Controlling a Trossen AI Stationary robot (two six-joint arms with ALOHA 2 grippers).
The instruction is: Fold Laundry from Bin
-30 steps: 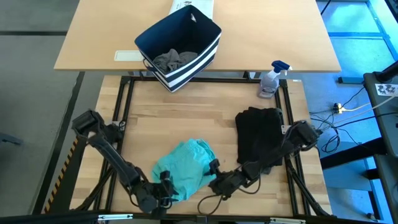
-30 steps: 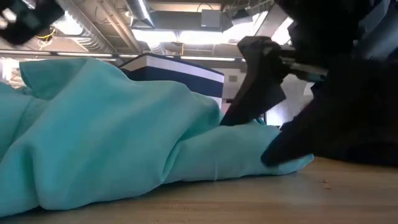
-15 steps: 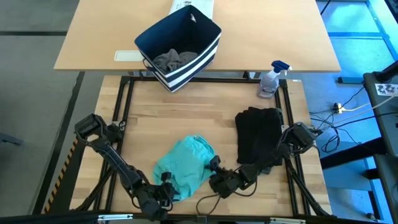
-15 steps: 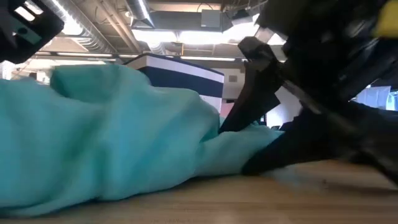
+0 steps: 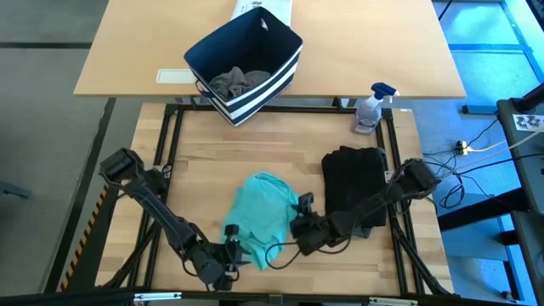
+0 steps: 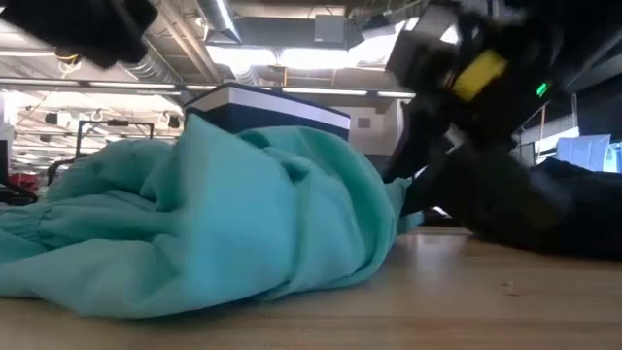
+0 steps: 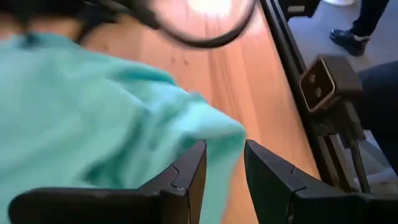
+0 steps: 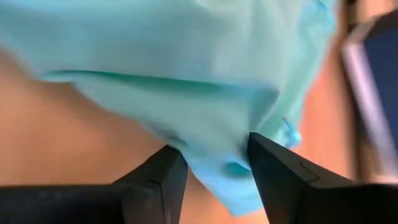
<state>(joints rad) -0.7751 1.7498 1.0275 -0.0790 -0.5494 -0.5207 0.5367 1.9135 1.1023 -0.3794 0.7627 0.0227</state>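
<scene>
Desk (image 5: 255,144) with bin (image 5: 245,61) at its far edge, grey cloth inside. Black shirt (image 5: 354,191) lies right of the bunched teal piece (image 5: 265,217). Left hand (image 7: 222,171), fingers narrowly parted, hovers empty above its near hem; right hand (image 8: 214,168) straddles its right edge, half open.

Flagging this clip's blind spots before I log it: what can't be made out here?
- Bin contents: high view shows only grey cloth; the walls hide anything beneath.
- Black garment: high view, the right arm covers its near edge.
- Teal garment: low view, its bulk hides the table behind.
</scene>
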